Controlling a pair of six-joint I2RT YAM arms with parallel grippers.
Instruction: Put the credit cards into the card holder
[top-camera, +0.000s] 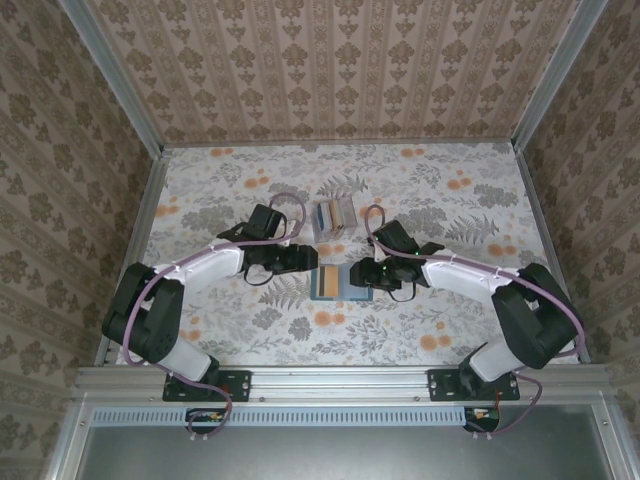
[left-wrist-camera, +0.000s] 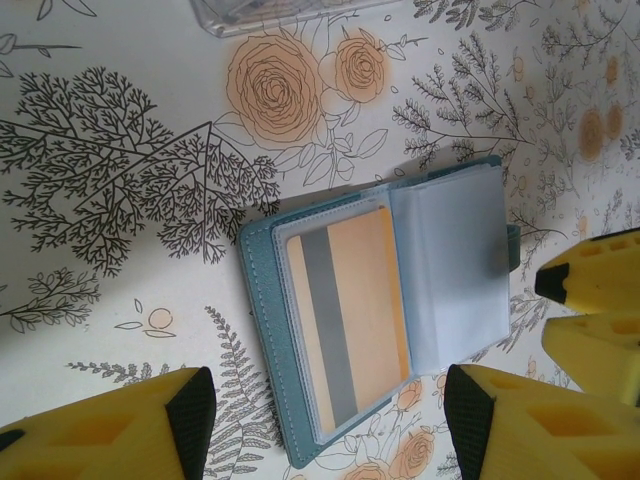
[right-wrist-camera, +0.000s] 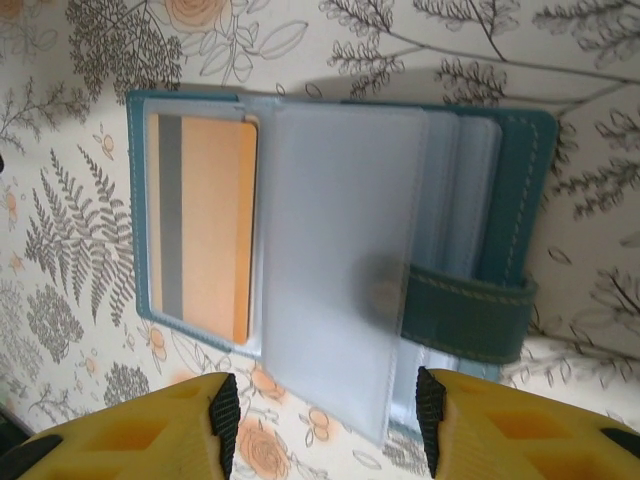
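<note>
The dark teal folding card holder (top-camera: 330, 284) lies open and flat on the floral-patterned surface (top-camera: 420, 190), near the middle, between the two arms. A yellow-tan plastic card with a grey stripe (left-wrist-camera: 350, 310) sits in one of its clear plastic sleeves (right-wrist-camera: 335, 260), on the left half. Its teal strap (right-wrist-camera: 470, 315) lies across the right half. The left gripper (left-wrist-camera: 330, 420) hovers just left of it, jaws spread and holding nothing. The right gripper (right-wrist-camera: 325, 425) is over its right half, also spread and empty. A small clear plastic box (top-camera: 333, 217) with blue and pale cards inside stands just beyond, on the far side.
</note>
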